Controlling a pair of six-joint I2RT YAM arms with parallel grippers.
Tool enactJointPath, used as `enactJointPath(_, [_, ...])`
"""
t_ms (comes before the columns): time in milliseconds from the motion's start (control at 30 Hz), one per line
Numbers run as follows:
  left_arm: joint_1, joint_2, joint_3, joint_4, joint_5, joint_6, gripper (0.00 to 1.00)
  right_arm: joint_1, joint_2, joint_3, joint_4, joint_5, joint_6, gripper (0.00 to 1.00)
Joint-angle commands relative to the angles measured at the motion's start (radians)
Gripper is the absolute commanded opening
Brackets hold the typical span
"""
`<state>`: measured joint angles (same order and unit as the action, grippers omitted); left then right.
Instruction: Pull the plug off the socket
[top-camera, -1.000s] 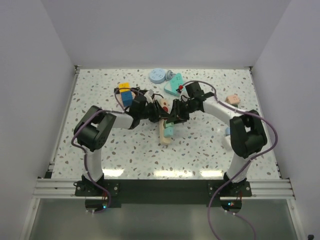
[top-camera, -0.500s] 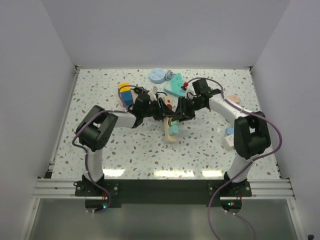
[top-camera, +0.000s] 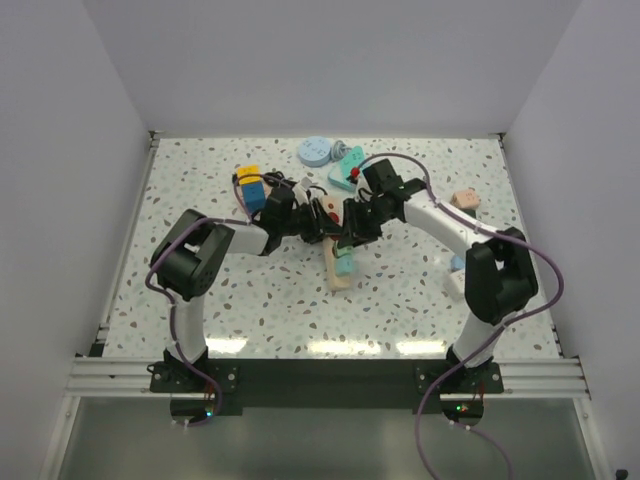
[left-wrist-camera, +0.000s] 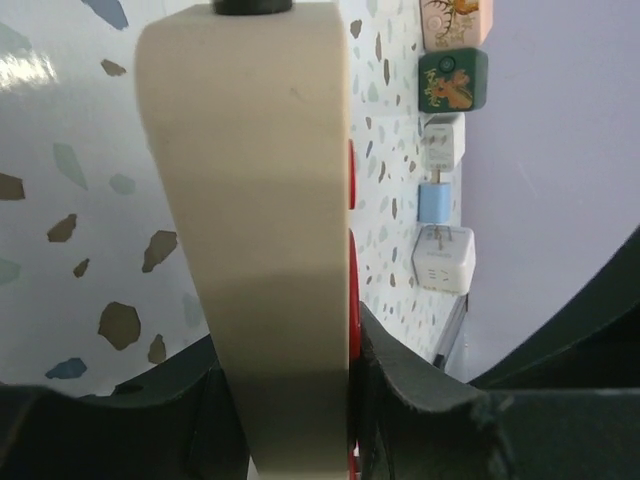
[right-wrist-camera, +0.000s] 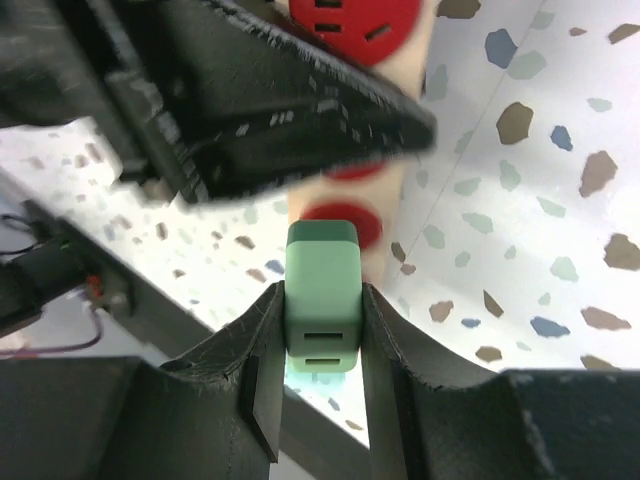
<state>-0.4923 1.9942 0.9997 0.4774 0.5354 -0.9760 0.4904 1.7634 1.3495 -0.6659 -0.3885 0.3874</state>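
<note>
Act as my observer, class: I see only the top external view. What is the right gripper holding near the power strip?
Observer: The right wrist view shows the right gripper shut on a green plug, fingers on its two sides.
Operator: Is it out of the power strip?
Observer: Cannot tell; the green plug overlaps a red outlet there.
Operator: And the left gripper?
Observer: Its wrist view shows it clamped on the cream power strip, seen edge-on.
</note>
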Motion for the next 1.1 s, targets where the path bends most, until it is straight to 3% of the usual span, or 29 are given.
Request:
enactJointPath(0, [0.038, 0.022, -0.049, -0.099, -0.066, 0.106, 0.0, -0.177, -0.183, 0.022, -0.044, -0.036, -0.041, 0.0])
enactJointPath(100, [0.04, 0.023, -0.049, -0.099, -0.068, 0.108, 0.0, -0.326, -0.22, -0.021, 0.014, -0.194, 0.021, 0.0])
enactJointPath(233, [0.041, 0.025, -0.044, -0.099, -0.061, 0.106, 0.0, -0.358, -0.211, 0.016, -0.062, -0.118, -0.045, 0.0])
enactJointPath(500, [0.041, -0.011, -0.044, -0.077, -0.042, 0.089, 0.0, -0.387, -0.119, 0.07, -0.308, 0.636, -0.041, 0.0])
enactJointPath(633, [0.041, -0.029, -0.036, -0.051, -0.031, 0.077, 0.0, -0.44, -0.119, -0.022, -0.29, 0.782, 0.001, 0.0])
enactJointPath(733, [0.043, -0.035, -0.019, -0.049, -0.029, 0.069, 0.0, -0.464, -0.09, -0.029, -0.278, 0.774, 0.03, 0.0])
enactJointPath(867, [0.043, -0.025, 0.016, -0.057, -0.026, 0.062, 0.0, -0.467, -0.038, -0.038, -0.271, 0.792, 0.062, 0.26])
enactJointPath(933, [0.041, -0.02, 0.028, -0.068, -0.028, 0.06, 0.0, -0.475, -0.013, -0.05, -0.256, 0.748, 0.083, 0.43])
enactJointPath(1067, [0.041, -0.02, 0.03, -0.077, -0.028, 0.063, 0.0, -0.477, 0.036, -0.056, -0.23, 0.729, 0.1, 0.51])
